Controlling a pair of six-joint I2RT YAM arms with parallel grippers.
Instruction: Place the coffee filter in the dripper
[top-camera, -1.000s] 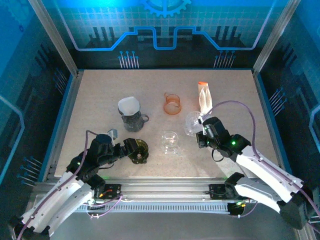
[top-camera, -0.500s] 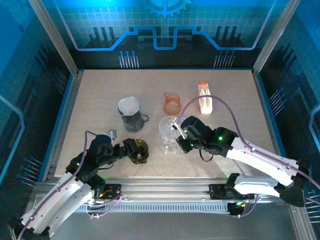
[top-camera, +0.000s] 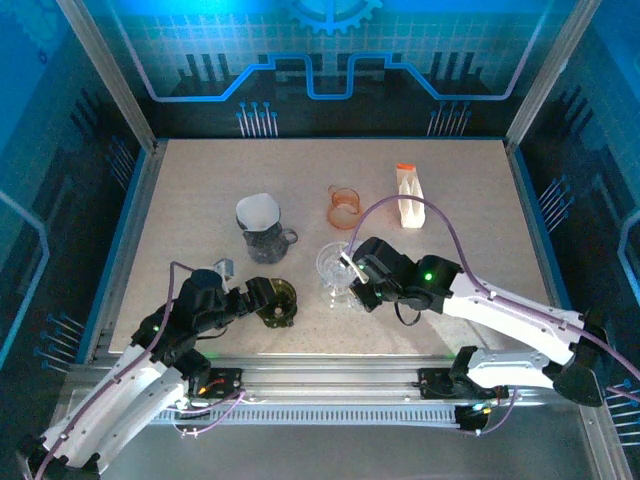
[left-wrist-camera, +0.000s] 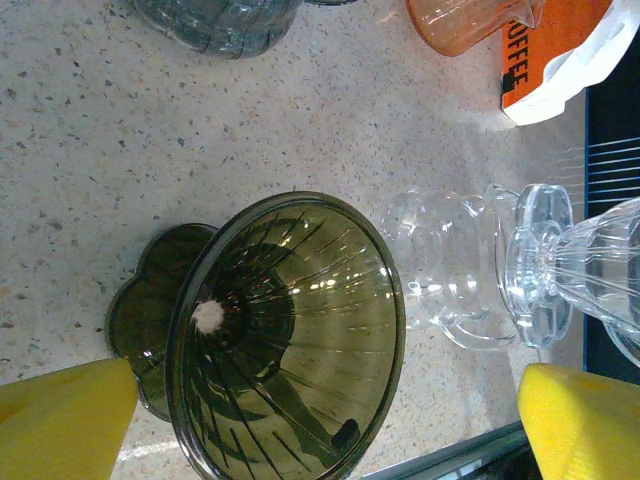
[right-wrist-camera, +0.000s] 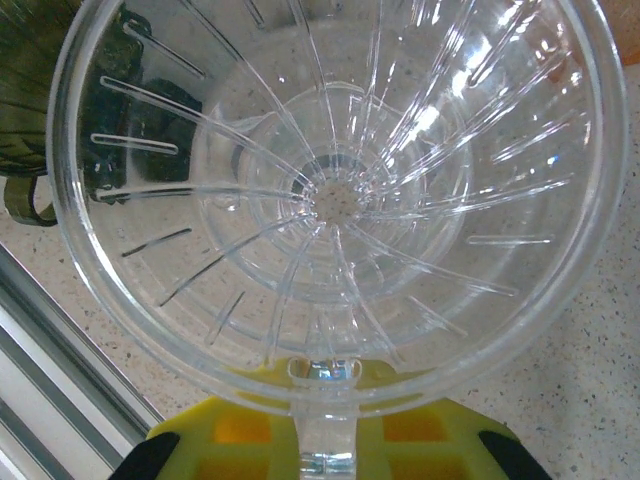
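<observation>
Your right gripper (top-camera: 347, 268) clamps the clear ribbed plastic dripper (right-wrist-camera: 330, 190), left gripper (left-wrist-camera: 320, 420) wide around the dark green dripper (left-wrist-camera: 290, 320), white paper filter (top-camera: 258, 211) beyond.

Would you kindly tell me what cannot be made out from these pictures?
- Right wrist view: the fingertips of the right gripper, hidden behind the rim of the clear dripper.
- Left wrist view: the print on the packet, cut off by the top edge; in the top view it is too small to read.
- Top view: whether the clear dripper touches the glass cup beneath it; both are small and see-through.
</observation>
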